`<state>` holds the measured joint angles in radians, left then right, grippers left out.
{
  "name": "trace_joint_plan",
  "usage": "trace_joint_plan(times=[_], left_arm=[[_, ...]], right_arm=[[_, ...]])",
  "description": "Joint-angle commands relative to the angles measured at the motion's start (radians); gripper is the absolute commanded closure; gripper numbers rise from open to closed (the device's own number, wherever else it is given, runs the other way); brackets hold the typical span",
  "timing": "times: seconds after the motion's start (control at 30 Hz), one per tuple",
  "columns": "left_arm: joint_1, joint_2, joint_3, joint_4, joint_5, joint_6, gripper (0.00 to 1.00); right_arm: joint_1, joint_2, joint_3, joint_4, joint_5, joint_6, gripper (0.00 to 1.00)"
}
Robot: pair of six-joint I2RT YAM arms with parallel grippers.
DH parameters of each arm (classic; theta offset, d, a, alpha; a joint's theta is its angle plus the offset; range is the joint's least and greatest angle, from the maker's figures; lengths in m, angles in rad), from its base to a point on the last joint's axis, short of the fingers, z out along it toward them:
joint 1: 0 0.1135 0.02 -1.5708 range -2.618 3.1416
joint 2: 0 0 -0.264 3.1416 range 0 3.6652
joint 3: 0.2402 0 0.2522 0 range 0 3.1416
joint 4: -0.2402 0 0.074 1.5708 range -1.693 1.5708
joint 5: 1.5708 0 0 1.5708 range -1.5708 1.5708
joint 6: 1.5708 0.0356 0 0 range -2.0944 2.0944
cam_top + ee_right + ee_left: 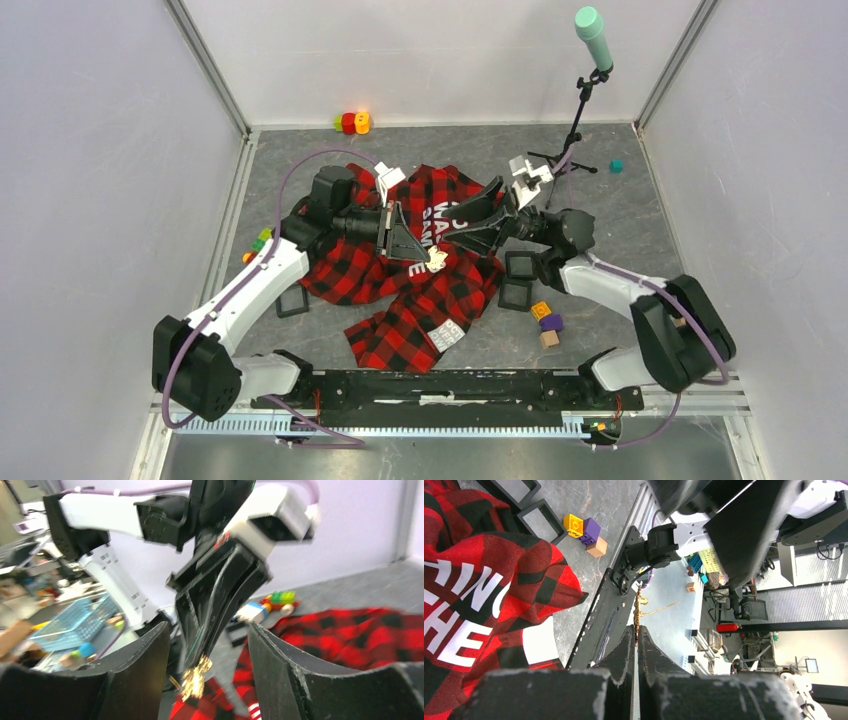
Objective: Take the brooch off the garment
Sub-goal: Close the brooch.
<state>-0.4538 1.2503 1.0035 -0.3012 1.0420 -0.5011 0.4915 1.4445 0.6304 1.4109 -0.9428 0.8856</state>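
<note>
The garment (400,290), a red-and-black check shirt with white letters, lies crumpled mid-table, also in the left wrist view (484,605) and right wrist view (360,630). My left gripper (428,256) (637,629) is shut on the small gold brooch (437,262) (639,607). It holds the brooch over the shirt's middle, and the thin pin sticks out sideways with no cloth on it. My right gripper (470,222) (207,627) is open, with nothing between its fingers. It faces the left gripper (215,595) at close range, the brooch (197,677) dangling between its jaws' line of sight.
Two black square frames (518,280) and coloured blocks (547,322) lie right of the shirt. Another frame (291,303) and small blocks (258,243) lie to its left. A microphone stand (575,120), a teal cube (617,166) and toy blocks (350,122) stand at the back.
</note>
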Motion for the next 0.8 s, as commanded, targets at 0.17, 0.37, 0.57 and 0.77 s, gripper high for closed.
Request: trace_joint_plan(times=[0.17, 0.37, 0.57, 0.77], left_arm=[[0.0, 0.004, -0.048, 0.159, 0.075, -0.112, 0.98], [0.0, -0.02, -0.061, 0.244, 0.133, -0.157, 0.98], [-0.001, -0.043, -0.054, 0.285, 0.179, -0.181, 0.98], [-0.002, -0.037, -0.033, 0.342, 0.21, -0.24, 0.98]], right_arm=[[-0.016, -0.248, 0.08, -0.606, 0.299, -0.557, 0.3], [-0.018, -0.358, 0.051, -0.889, 0.393, -0.685, 0.02], [-0.018, -0.612, -0.302, -0.555, 0.515, -0.53, 0.02], [-0.015, -0.649, -0.274, -0.763, 0.467, -0.507, 0.02]])
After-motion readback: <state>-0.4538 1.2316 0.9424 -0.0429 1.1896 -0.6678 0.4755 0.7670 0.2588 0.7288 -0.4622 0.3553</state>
